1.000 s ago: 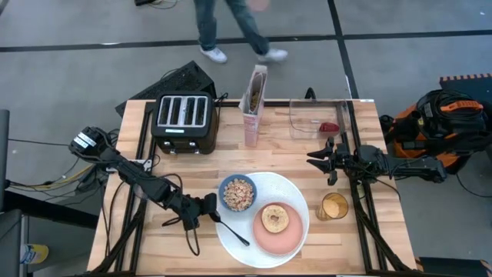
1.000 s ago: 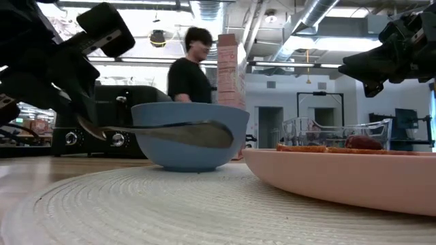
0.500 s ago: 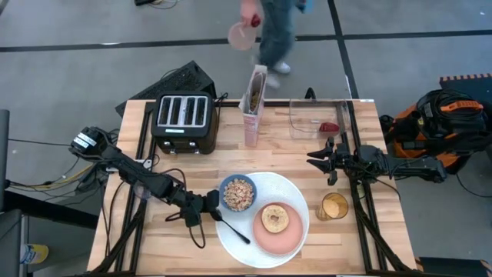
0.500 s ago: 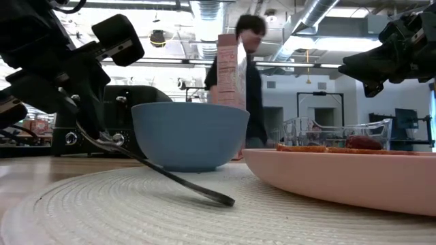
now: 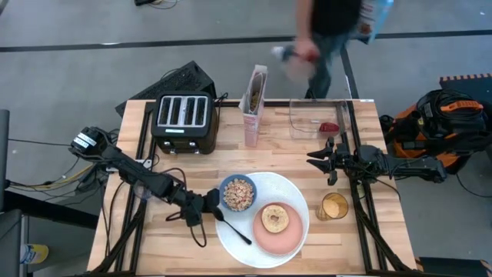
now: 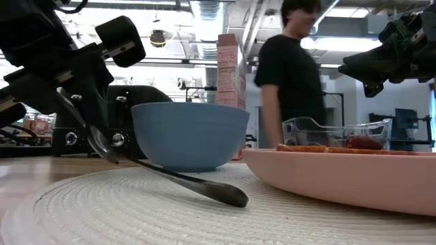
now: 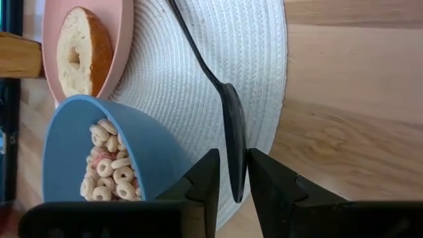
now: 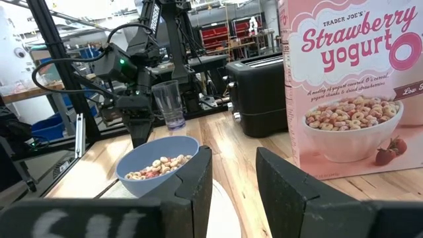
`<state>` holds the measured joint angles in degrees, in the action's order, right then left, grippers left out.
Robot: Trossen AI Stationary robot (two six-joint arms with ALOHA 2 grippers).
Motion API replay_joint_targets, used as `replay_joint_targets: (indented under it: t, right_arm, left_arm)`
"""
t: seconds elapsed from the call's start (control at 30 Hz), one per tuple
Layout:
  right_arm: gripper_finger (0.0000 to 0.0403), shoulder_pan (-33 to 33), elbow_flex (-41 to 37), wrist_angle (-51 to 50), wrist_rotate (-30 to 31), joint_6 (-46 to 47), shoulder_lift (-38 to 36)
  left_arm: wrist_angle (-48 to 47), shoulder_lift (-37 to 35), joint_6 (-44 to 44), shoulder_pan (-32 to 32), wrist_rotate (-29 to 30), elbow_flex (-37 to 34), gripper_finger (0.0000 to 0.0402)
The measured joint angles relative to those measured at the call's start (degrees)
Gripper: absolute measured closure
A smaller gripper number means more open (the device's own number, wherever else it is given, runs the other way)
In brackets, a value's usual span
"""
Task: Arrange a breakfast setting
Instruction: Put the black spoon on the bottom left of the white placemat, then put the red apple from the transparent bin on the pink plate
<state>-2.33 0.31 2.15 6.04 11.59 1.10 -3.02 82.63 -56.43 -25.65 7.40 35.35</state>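
From above: left gripper (image 5: 201,206) down at the left rim of the large round white plate (image 5: 296,194), fingers parted slightly around the bowl end of the black spoon (image 5: 231,228); spoon lying on the plate's left part, long axis running from far-left to near-right, handle toward the near right. Small blue bowl (image 5: 237,193) of cereal just right of the gripper; toasted bagel half (image 5: 274,218) cut side up on the small pink plate (image 5: 278,231). Right gripper (image 5: 316,159) hovering right of centre, partly open, holding nothing. At table height: spoon (image 6: 177,178) tilted, one end on the woven white surface, the other raised beside the gripper's fingers (image 6: 82,116); whether gripped or merely touched, impossible to tell. Past the left wrist: narrow gap between the two fingers (image 7: 201,182), spoon bowl (image 7: 234,132) lying edge-on within it, handle stretching away across the plate. Past the right wrist: cereal-filled bowl (image 8: 157,170) near a pink cereal box (image 8: 350,86).
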Motion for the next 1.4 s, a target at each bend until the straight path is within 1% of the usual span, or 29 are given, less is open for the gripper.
replay_joint_targets:
  t: [0.13,0.43,0.57,0.67,0.83,1.07,1.3,1.37,1.4]
  right_arm:
    - [0.0264,0.0,0.0,0.0,0.0,0.0,0.0]
    - [0.0264,0.0,0.0,0.0,0.0,0.0,0.0]
    - [0.0264,0.0,0.0,0.0,0.0,0.0,0.0]
    - [0.0264,0.0,0.0,0.0,0.0,0.0,0.0]
    - [0.0264,0.0,0.0,0.0,0.0,0.0,0.0]
    - [0.0264,0.0,0.0,0.0,0.0,0.0,0.0]
    - [0.0264,0.0,0.0,0.0,0.0,0.0,0.0]
    - [0.0264,0.0,0.0,0.0,0.0,0.0,0.0]
    - [0.0264,0.0,0.0,0.0,0.0,0.0,0.0]
  left_arm:
    - [0.0,0.0,0.7,0.2,-0.9,0.0,0.0320]
    - [0.0,0.0,5.5,0.2,-1.1,0.0,0.0290]
    - [-0.2,0.0,9.9,-1.3,-0.4,0.2,0.0282]
    - [-0.2,0.0,13.8,-3.5,1.4,1.4,0.0281]
    - [-0.1,-0.5,16.5,-6.9,3.3,5.5,0.0280]
    - [-1.2,-2.4,17.9,-9.6,2.9,12.2,0.0280]
    - [-5.6,-6.6,27.2,-10.4,3.0,20.0,0.0280]
    - [-7.0,-8.6,28.0,-10.3,3.1,22.0,0.0281]
    - [-8.1,-9.7,26.8,-10.3,3.0,22.8,0.0281]
